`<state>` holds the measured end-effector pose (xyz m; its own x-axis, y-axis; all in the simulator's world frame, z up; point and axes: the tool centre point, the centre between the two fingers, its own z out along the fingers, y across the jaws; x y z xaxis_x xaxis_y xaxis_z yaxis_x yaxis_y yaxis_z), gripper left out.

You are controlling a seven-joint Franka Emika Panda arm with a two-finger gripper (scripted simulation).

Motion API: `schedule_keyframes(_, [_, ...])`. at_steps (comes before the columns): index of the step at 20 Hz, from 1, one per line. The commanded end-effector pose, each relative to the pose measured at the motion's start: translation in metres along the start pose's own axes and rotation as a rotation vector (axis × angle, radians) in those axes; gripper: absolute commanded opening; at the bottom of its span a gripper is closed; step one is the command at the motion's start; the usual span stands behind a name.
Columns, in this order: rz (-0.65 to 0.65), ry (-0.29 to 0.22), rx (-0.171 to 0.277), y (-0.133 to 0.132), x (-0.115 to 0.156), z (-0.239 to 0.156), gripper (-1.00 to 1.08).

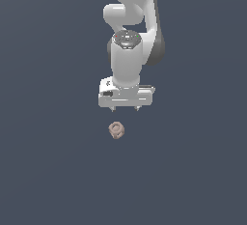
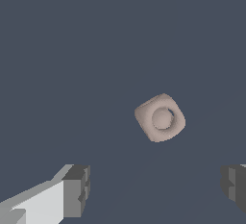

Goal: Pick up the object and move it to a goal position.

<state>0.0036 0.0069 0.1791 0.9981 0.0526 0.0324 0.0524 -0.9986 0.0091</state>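
Object (image 1: 116, 130): small pinkish-tan knobbly lump w/ ring-like circle on its face, lying free on plain dark grey counter (image 1: 48, 171), in exterior view just below the tool (image 1: 125, 108) and a bit toward exterior view's left of its middle, not touching. In wrist view object (image 2: 160, 118) seen apart from both dark finger pads (image 2: 77, 189), not between them, nothing gripped. Tool released, fingers spread wide, pointing down under white arm (image 1: 128, 60).
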Motion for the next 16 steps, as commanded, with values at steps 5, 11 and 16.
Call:
schedule_keyframes(5, [0.011, 0.010, 0.004, 0.001, 0.002, -0.003, 1.00])
schedule_keyframes(11, [0.045, 0.039, 0.017, 0.005, 0.007, -0.012, 1.00])
schedule_keyframes(16, [0.037, 0.036, 0.016, 0.005, 0.007, -0.010, 1.00])
